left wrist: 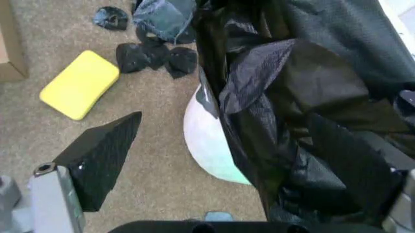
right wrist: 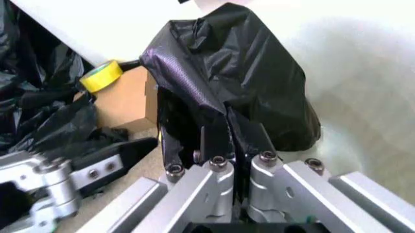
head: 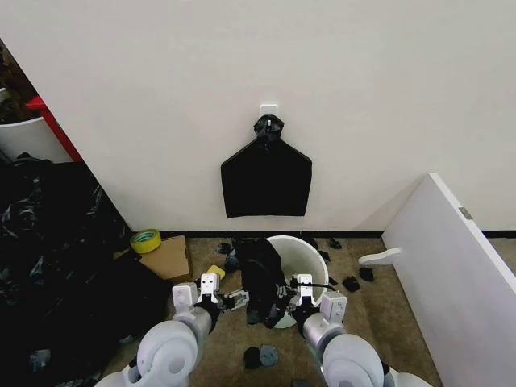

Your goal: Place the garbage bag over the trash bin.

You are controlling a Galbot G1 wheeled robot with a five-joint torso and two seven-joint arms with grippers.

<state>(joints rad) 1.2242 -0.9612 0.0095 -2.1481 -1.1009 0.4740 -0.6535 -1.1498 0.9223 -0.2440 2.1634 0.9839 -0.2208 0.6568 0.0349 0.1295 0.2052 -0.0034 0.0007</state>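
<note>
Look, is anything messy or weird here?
Yes. The garbage bag hangs bunched over one side of the trash bin, pinched by the right tool. Small black scraps litter the carpet around the bin.

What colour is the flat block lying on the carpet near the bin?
Yellow. The flat block shows best in the left wrist view, beside the trash bin.

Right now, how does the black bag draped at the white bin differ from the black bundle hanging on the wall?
The garbage bag is crinkled and glossy; the wall bundle is flat and smooth. The garbage bag drapes loosely over the near left rim of the trash bin, pinched by the right gripper; the bundle hangs from a wall hook by its knotted top. The left gripper sits open beside the bag. Both are black plastic.
</note>
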